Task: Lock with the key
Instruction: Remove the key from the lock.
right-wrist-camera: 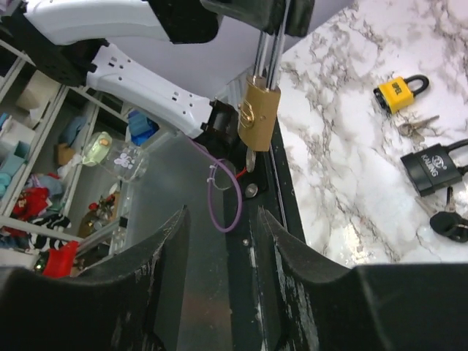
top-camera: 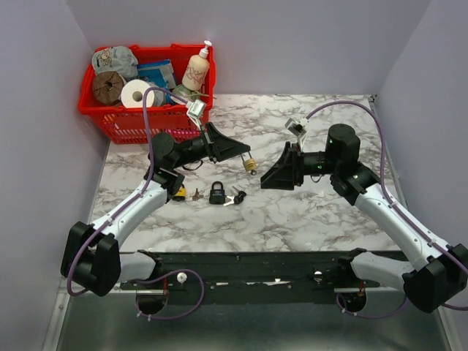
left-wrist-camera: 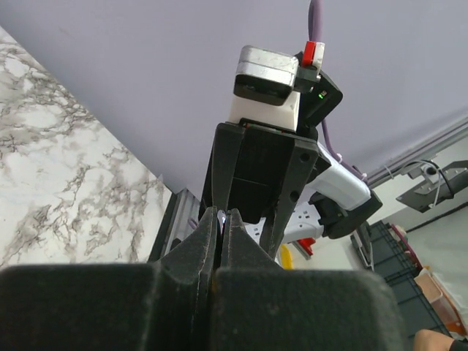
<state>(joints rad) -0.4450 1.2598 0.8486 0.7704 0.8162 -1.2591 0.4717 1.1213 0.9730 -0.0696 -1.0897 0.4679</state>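
Brass padlock (right-wrist-camera: 259, 115) in left tool (top-camera: 243, 156); two others, black padlock (right-wrist-camera: 431, 168), yellow padlock (right-wrist-camera: 395, 93).

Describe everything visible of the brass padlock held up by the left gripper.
The brass padlock has a squat, gold-coloured metal body and a silver shackle. The left gripper is shut on the shackle, and the body hangs below it, apparently clear of the marble table. A key seems to stick out of its underside. Whether the shackle is latched cannot be told.
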